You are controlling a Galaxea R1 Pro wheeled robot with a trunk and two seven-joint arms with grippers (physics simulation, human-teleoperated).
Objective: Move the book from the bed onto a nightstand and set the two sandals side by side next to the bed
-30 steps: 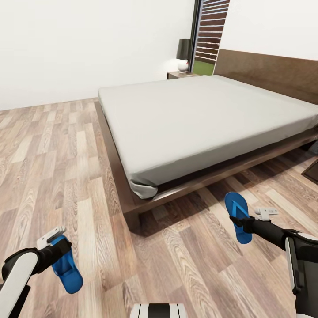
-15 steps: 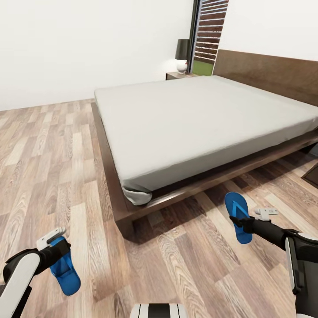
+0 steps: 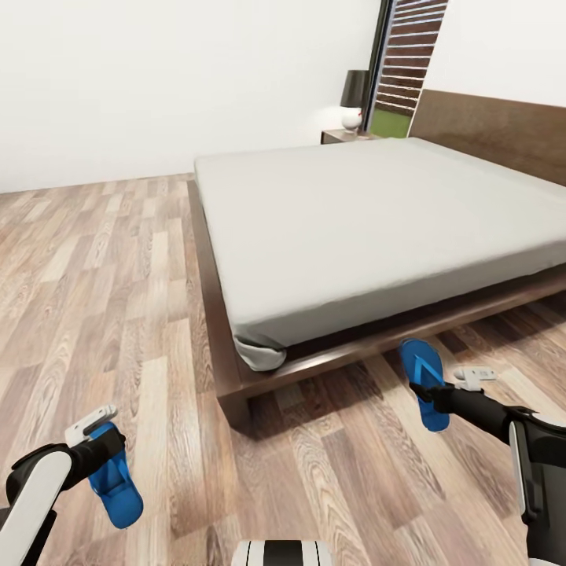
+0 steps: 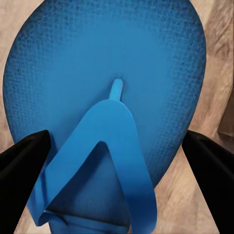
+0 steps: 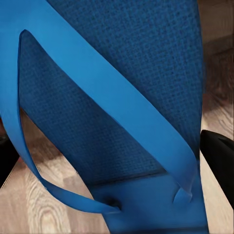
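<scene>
Head view, count: two blue sandals, one bed [image 3: 377, 228], one nightstand [image 3: 339, 136] beyond the bed's far corner, bearing one dark-shaded lamp [image 3: 354, 98].
Head view, left tool [image 3: 101, 440]: clamped on the left sandal [image 3: 114, 479], held above the wood floor [image 3: 102, 314], well off the bed's foot edge.
Head view, right tool [image 3: 450, 387]: clamped on the right sandal [image 3: 423, 384], held over the floor just beside the bed's near side edge.
Head view, cut off: the bed's headboard runs out of frame; the mattress top is plain.
Left wrist view: the left sandal's sole and strap sit between two dark fingers [image 4: 22, 163].
Right wrist view: the right sandal's strap and sole are close up, a dark finger [image 5: 219, 151] at its edge.
Writing: none readable.
</scene>
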